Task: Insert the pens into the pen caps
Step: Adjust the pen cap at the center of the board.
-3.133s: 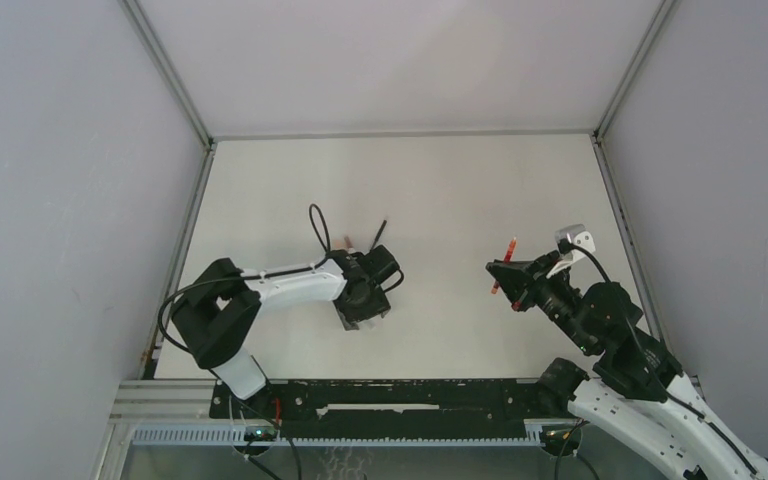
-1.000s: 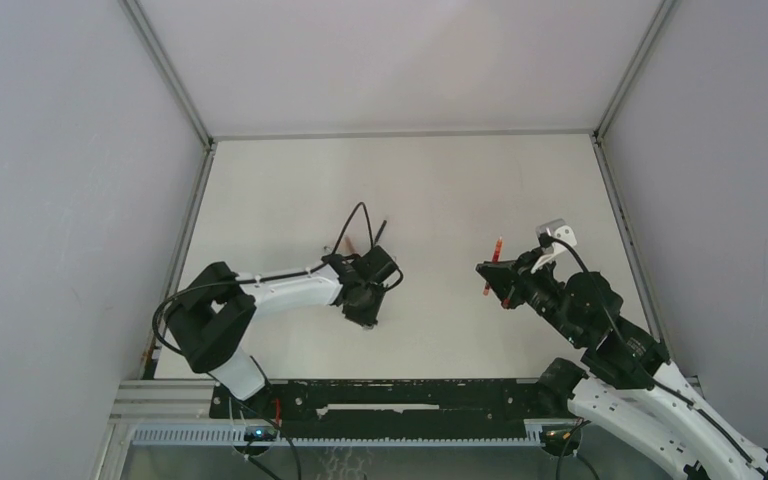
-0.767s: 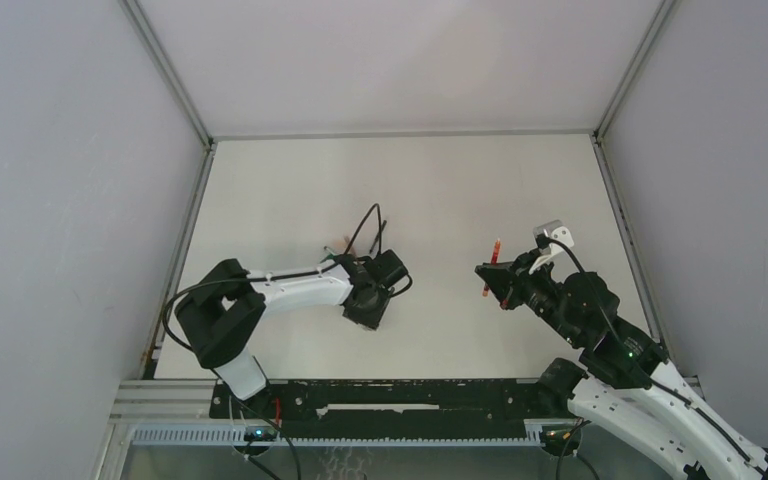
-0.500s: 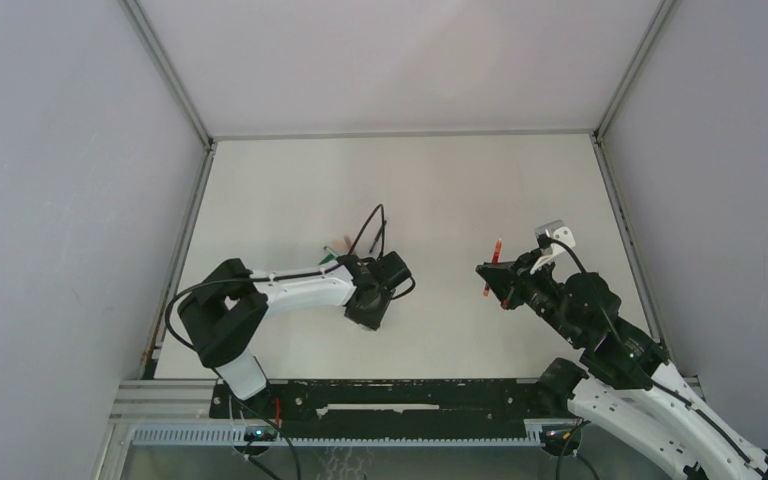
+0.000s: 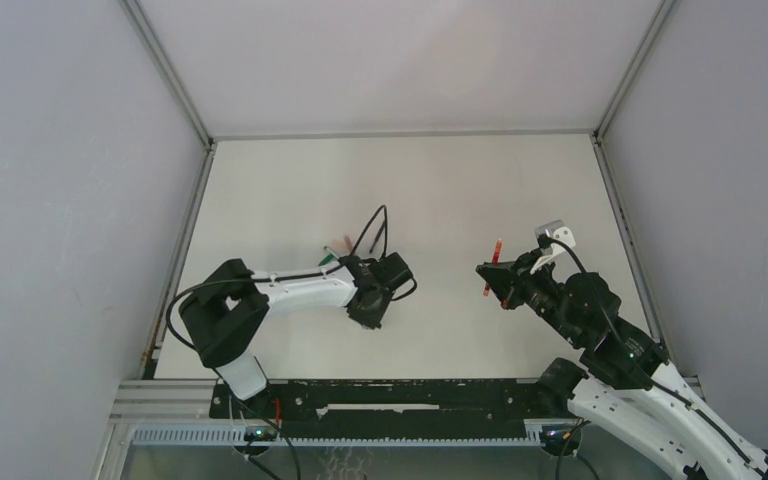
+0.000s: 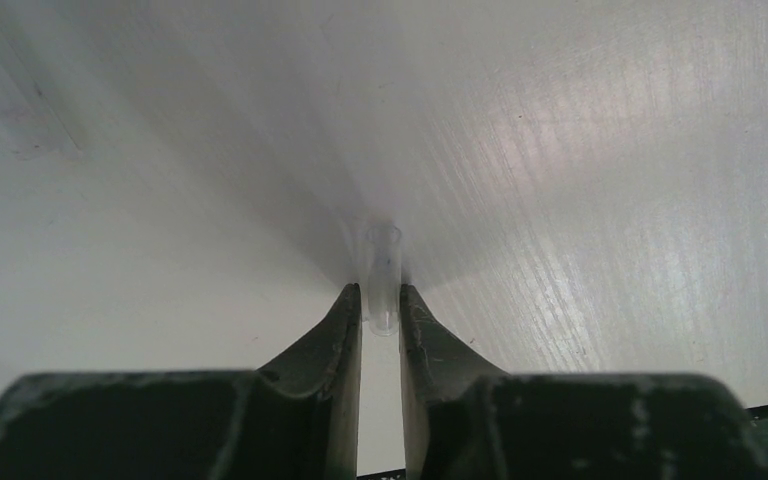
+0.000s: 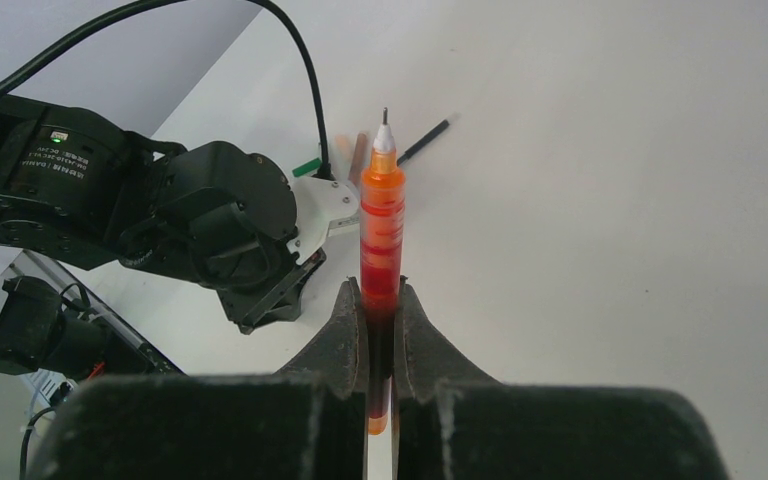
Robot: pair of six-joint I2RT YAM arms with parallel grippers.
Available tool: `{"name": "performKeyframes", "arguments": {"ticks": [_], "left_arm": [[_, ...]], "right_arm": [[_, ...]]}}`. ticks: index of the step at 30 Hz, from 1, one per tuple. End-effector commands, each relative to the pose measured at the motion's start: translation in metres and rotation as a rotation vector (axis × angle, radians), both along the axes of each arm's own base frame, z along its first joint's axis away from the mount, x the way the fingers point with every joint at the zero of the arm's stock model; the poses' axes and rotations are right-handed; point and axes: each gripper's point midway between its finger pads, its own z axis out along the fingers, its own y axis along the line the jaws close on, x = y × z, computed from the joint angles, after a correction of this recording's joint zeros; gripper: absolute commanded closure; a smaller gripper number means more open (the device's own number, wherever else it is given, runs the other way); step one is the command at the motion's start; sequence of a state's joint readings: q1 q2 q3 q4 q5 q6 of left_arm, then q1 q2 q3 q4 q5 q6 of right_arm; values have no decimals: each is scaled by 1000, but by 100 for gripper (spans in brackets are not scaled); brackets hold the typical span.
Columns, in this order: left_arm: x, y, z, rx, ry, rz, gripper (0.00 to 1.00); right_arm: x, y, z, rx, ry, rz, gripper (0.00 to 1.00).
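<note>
Since three seconds back, the cable (image 5: 372, 226) over the left arm has swung rightward, a green pen (image 5: 332, 256) now shows beside that forearm, and the right gripper (image 5: 494, 277) has drawn slightly leftward with its red pen (image 5: 497, 258).

Top view: the left gripper (image 5: 369, 310) points down at the table (image 5: 460, 190), well apart from the right one. The red pen lies across the right gripper's tips, its length running away from the arm bases.

Left wrist view: a small clear pen cap (image 6: 384, 275) has its near end lodged between the two fingers (image 6: 345, 320) and juts out beyond them toward the table surface close ahead. These fingers are nearly together — only the cap's width between them — and each tip touches a side of the cap.

Right wrist view: the fingers (image 7: 350, 330) pinch the lower barrel of the red pen, which sticks straight out beyond them, uncapped — its writing tip bare and pointing away. Past it, the green pen and a black pen (image 7: 426, 141) lie on the table behind the left arm.
</note>
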State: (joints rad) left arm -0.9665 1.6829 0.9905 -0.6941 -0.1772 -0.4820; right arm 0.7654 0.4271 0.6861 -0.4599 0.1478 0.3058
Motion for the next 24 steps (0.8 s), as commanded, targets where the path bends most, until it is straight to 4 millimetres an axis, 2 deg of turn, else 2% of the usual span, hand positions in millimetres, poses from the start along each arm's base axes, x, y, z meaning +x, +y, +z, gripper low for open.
{"name": "performKeyframes", "arguments": {"ticks": [1, 12, 14, 18, 21, 24], "left_arm": [[3, -8, 9, -70, -30, -34, 78], [-2, -4, 11, -67, -20, -113, 75], [-2, -1, 9, -50, -16, -127, 70], [0, 10, 3, 27, -13, -143, 50], [0, 18, 1, 67, -13, -140, 43], [-2, 23, 2, 72, -15, -110, 40]], "right_arm": [[3, 2, 15, 55, -30, -9, 100], [2, 1, 14, 51, -31, -7, 100], [2, 1, 14, 50, -31, -7, 100], [1, 0, 14, 50, -32, -7, 100], [1, 0, 14, 48, -33, -7, 100], [1, -1, 14, 48, -33, -9, 100]]}}
